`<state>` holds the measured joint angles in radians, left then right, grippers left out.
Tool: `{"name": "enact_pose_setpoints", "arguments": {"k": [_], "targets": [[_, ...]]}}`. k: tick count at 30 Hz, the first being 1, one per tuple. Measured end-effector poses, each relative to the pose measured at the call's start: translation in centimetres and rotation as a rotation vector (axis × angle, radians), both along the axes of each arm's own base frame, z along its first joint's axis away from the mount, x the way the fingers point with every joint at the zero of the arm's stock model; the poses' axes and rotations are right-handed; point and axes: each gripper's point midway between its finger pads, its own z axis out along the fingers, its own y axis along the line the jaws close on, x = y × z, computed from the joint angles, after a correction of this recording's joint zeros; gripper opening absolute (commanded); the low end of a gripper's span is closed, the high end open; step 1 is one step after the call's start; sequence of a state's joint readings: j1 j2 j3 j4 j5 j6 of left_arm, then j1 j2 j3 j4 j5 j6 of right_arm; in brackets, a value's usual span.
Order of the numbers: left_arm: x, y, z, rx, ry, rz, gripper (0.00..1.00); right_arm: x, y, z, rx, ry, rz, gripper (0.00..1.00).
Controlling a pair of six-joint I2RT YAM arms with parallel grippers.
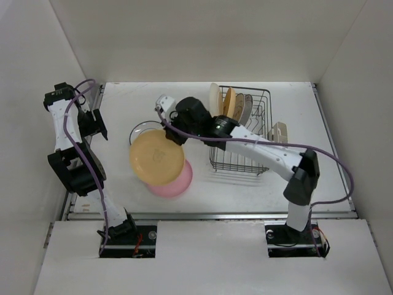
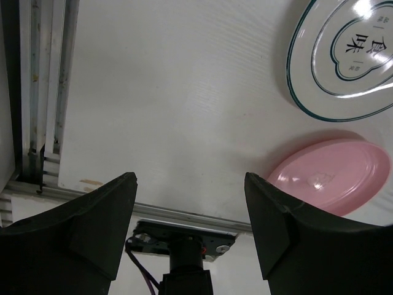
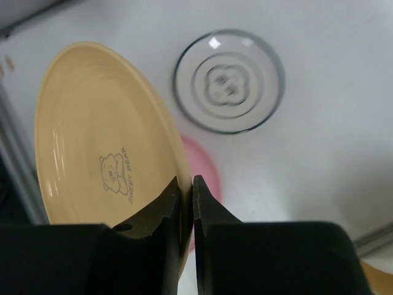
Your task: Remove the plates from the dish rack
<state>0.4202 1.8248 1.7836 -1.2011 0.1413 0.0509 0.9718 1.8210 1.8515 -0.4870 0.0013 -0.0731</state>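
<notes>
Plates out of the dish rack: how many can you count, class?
3: yellow plate held by the right gripper, pink plate on the table partly beneath it, ringed white plate behind them.

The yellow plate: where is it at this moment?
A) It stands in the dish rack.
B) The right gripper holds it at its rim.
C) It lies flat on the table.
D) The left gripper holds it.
B: in the right wrist view the right gripper is shut on the rim of the yellow plate, and the top view shows it above the pink plate, outside the dish rack.
</notes>
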Motion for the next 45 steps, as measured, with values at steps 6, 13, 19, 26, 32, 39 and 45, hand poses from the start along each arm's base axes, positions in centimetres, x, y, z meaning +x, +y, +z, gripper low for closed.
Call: {"name": "enact_pose_setpoints", "arguments": {"k": [6, 13, 19, 26, 32, 39, 45], "targets": [[-0.5, -0.1, -0.4, -0.001, 0.013, 0.002, 0.68, -2.8, 1.7, -11.6, -0.134, 0.253, 0.16, 0.0], [-0.6, -0.1, -0.5, 0.0, 0.018, 0.002, 0.68, -2.1, 1.0, -16.4, -0.186, 0.351, 0.137, 0.0], [-0.7, -0.2, -0.6, -0.001, 0.02, 0.002, 0.68, -1.0, 0.8, -16.1, -0.134, 0.388, 0.134, 0.0], [-0.7, -0.2, -0.5, 0.0, 0.019, 0.002, 0.68, 1.1, -0.1, -15.7, -0.093, 0.392, 0.097, 0.0], [-0.7, -0.2, -0.5, 0.0, 0.019, 0.002, 0.68, 1.7, -0.3, -17.9, -0.12, 0.417, 0.062, 0.25], [-0.7, -0.2, -0.5, 0.001, 0.019, 0.002, 0.68, 2.1, -0.3, -20.5, -0.181, 0.459, 0.036, 0.69], [-0.7, -0.2, -0.5, 0.001, 0.019, 0.002, 0.68, 2.9, -0.5, -20.2, -0.241, 0.384, -0.025, 0.69]]}}
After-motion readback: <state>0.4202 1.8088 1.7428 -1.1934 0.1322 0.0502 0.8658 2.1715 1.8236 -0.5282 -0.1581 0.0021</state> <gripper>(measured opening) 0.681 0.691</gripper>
